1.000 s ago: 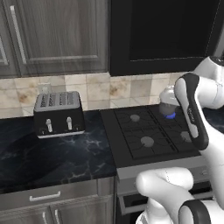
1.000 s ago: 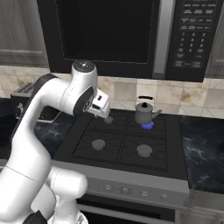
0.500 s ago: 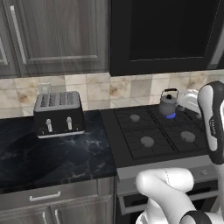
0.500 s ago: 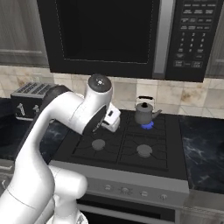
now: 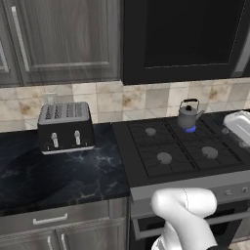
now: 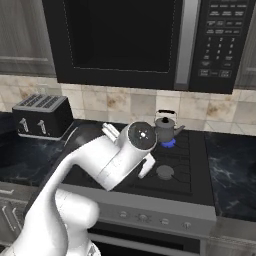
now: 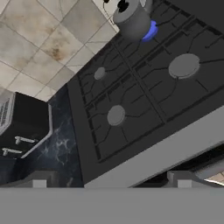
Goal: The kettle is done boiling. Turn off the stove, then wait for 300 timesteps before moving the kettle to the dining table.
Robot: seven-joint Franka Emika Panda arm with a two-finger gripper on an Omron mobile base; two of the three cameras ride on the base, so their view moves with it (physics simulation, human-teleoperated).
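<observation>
Blue flame shows under the small squat grey metal kettle (image 5: 188, 114) with its thin black arched handle, so the burner is lit and step one is not done. The kettle sits on the rear right burner of the black four-burner gas stove (image 5: 181, 152), seen from the front.

Status, judged from this moment:
- Stove: on. The silver front strip of small knobs (image 6: 152, 217) looks untouched.
- Wait period: cannot begin until the flame is out.
- Kettle move to the dining table: not started.

All three steps remain.

Gripper (image 7: 109, 180): two pale grey finger tips rise at the bottom of the hand view, set well apart with nothing between them, so released and empty. It hangs above the stove's front edge, looking across the burners toward the kettle.

Writing: the black microwave's keypad (image 6: 217, 41) carries small pale markings, too small to read. No brand legible on the black two-lever toaster (image 5: 66, 127) or on the stove.
</observation>
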